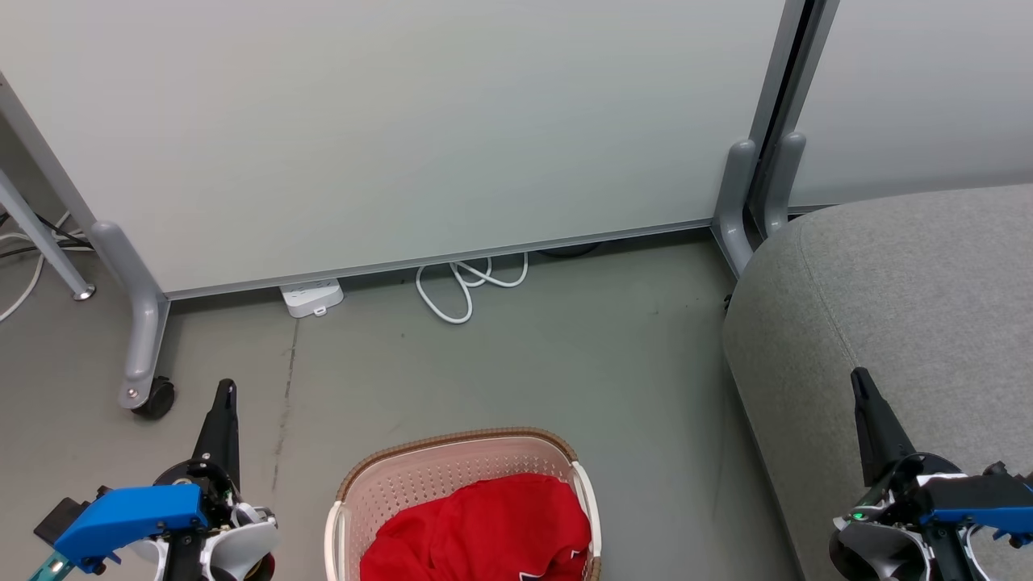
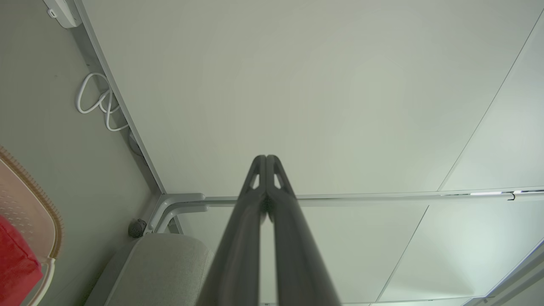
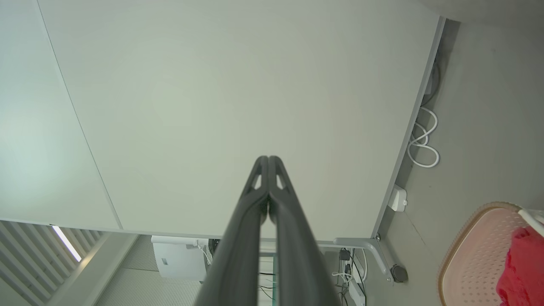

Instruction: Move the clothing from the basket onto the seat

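Head view, pick not yet begun: the red clothing lies in the basket, near the grey seat; my left end effector and right end effector flank it, clenched empty, so I judge one must next open and dip in.

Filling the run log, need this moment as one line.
phase: pre-grasp | left hand: shut, empty, left of basket | right hand: shut, empty, near seat | clothing: in basket
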You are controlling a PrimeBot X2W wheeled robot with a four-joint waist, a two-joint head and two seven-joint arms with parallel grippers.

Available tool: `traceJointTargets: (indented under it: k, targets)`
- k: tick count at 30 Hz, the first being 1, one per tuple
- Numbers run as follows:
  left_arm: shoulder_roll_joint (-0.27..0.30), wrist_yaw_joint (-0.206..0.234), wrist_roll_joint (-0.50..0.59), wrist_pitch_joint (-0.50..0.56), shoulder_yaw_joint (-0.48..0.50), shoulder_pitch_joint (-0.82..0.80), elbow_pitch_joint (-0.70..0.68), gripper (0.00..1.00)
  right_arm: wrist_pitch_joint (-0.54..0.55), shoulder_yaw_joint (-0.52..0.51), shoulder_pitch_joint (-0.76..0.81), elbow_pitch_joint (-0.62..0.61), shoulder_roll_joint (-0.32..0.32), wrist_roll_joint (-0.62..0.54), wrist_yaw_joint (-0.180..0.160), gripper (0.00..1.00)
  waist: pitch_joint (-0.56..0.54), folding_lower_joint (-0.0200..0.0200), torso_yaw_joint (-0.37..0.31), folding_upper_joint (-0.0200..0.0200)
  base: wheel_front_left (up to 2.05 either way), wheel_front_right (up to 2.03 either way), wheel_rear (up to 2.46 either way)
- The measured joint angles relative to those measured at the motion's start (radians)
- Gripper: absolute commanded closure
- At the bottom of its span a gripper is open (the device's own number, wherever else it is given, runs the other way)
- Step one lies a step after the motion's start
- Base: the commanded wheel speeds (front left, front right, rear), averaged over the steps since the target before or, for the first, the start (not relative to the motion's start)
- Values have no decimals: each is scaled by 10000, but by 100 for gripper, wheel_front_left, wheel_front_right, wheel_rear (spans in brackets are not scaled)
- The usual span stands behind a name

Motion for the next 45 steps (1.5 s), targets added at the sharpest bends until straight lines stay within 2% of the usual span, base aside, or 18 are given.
traceJointTargets:
  k: [29,30,38,45]
  targets:
    - [0,0,0,0,0,0,0,100,0,0,0,0,0,0,0,100,0,0,0,0,0,0,0]
    - [-6,10,2,-4,-2,12,31,0,-4,2,18,23,6,-2,0,0,0,0,0,0,0,0,0]
    - [-142,31,58,-174,-58,497,453,0,-182,21,316,481,79,-130,-19,0,9,0,4,0,0,0,0]
    - [-138,29,855,-522,-146,418,389,0,-533,19,308,357,79,-869,-19,0,35,0,22,0,0,0,0]
